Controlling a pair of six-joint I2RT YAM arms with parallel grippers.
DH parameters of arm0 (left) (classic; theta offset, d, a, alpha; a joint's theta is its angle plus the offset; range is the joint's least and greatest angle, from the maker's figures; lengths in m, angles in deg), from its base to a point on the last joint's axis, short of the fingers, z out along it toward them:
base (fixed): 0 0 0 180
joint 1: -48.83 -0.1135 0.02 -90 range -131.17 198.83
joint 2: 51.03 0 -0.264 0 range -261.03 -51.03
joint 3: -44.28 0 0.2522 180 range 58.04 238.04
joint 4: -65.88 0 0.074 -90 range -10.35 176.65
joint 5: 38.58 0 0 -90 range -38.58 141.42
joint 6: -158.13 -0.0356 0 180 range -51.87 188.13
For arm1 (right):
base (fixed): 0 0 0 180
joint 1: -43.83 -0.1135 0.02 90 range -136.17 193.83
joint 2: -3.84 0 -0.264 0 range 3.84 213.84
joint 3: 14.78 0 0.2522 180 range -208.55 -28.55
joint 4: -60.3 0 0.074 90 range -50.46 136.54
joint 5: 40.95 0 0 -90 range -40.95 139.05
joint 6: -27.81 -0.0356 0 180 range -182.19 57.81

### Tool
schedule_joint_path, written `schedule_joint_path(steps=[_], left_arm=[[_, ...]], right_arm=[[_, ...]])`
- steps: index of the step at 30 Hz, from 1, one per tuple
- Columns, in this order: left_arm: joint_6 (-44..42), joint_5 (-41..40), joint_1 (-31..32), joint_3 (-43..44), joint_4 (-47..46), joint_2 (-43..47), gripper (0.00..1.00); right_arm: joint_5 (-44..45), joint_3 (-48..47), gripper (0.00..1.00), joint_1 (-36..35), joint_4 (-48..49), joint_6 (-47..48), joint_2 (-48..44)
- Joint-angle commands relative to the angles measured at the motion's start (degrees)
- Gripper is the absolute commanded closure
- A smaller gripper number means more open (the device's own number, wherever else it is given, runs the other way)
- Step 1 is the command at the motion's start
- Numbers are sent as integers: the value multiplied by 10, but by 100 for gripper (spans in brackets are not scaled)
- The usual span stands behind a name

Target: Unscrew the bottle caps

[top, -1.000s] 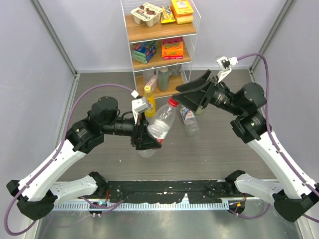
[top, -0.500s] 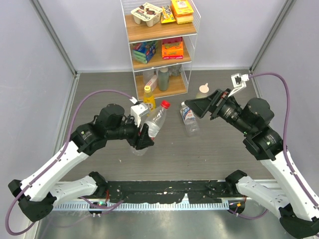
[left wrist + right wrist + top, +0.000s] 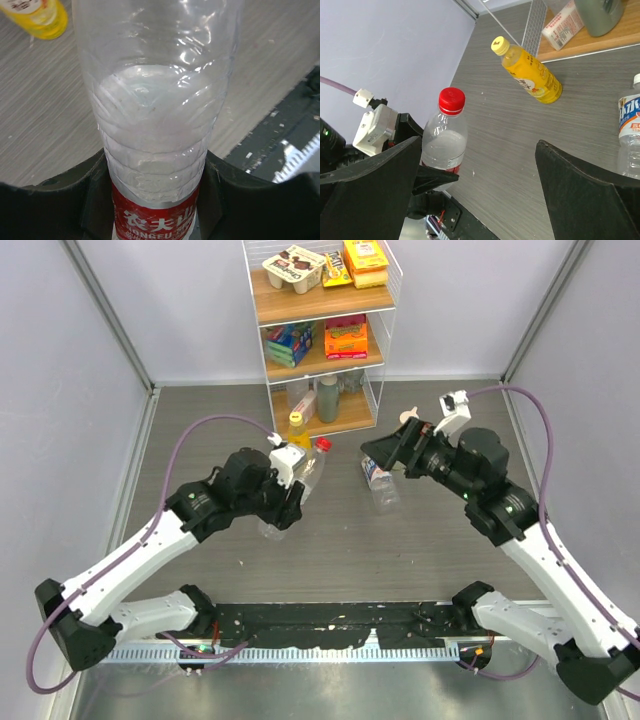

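**Top external:** The left fingers [image 3: 287, 508] are clamped narrowly on the red-label water bottle [image 3: 306, 478], which is tilted. The right fingers [image 3: 385, 452] are fully spread, empty, and well right of that bottle.

**Left wrist:** The grip sits at the label's upper edge, with the bottle centred.

**Right wrist:** The red cap [image 3: 451, 100] shows left of centre between the open fingers, untouched. The juice bottle [image 3: 530, 75] lies beyond the water bottle.

**Judgement:** Square the right fingers over the cap along the neck axis before closing. The left grip must resist the twist.

left arm [image 3: 125, 565] and right arm [image 3: 555, 575]: white shells, black joints, black jaws, looping purple cables [image 3: 215, 418].
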Motion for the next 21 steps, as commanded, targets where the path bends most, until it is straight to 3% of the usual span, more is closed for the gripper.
schedule_joint_path(steps=[1,11,21], left_arm=[[-13,-110,2,13,-14,-41,100],[-21,-161,2,82,12,-77,100],[-9,-192,2,28,-2,-53,100]], right_arm=[[6,-51,0,-3,40,7,60],[-55,-26,0,-1,176,-28,166],[-108,-26,9,0,250,-65,214]])
